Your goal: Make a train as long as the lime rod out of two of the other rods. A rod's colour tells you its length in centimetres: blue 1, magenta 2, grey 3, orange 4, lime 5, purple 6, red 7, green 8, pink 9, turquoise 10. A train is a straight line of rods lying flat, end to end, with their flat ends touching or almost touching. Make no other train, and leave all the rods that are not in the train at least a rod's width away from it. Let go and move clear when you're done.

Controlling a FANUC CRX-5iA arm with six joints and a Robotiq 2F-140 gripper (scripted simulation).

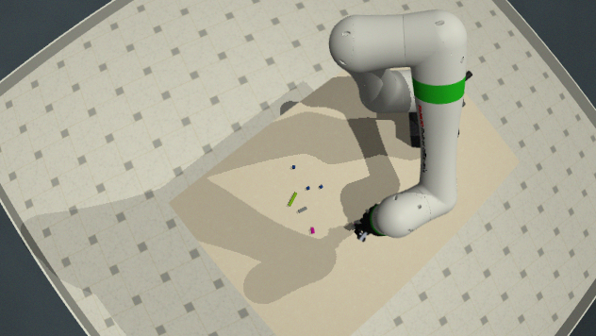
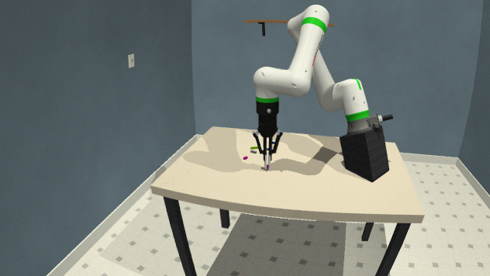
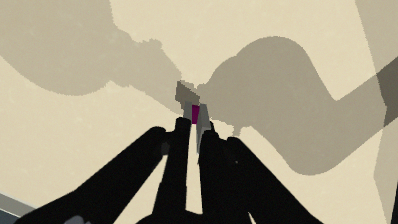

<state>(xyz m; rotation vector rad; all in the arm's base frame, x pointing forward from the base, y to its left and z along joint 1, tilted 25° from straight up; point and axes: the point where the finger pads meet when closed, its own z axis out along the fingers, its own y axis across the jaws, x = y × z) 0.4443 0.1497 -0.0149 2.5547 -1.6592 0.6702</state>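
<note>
My gripper (image 1: 360,234) is shut on a small magenta rod (image 3: 195,113) and holds it upright, very low over the table, right of the other rods. It also shows in the exterior view (image 2: 267,167). A second magenta rod (image 1: 312,230) lies flat to the left of the gripper, apart from it. The lime rod (image 1: 292,198) lies further left. A grey rod (image 1: 302,210) lies just beside it, apart from its lower end. Three blue rods (image 1: 293,166) (image 1: 307,188) (image 1: 321,186) lie beyond.
The robot's black base block (image 2: 364,153) stands at the table's right rear. The arm's elbow (image 1: 415,212) hangs over the table right of the gripper. The table's front edge (image 2: 271,211) is some way from the rods.
</note>
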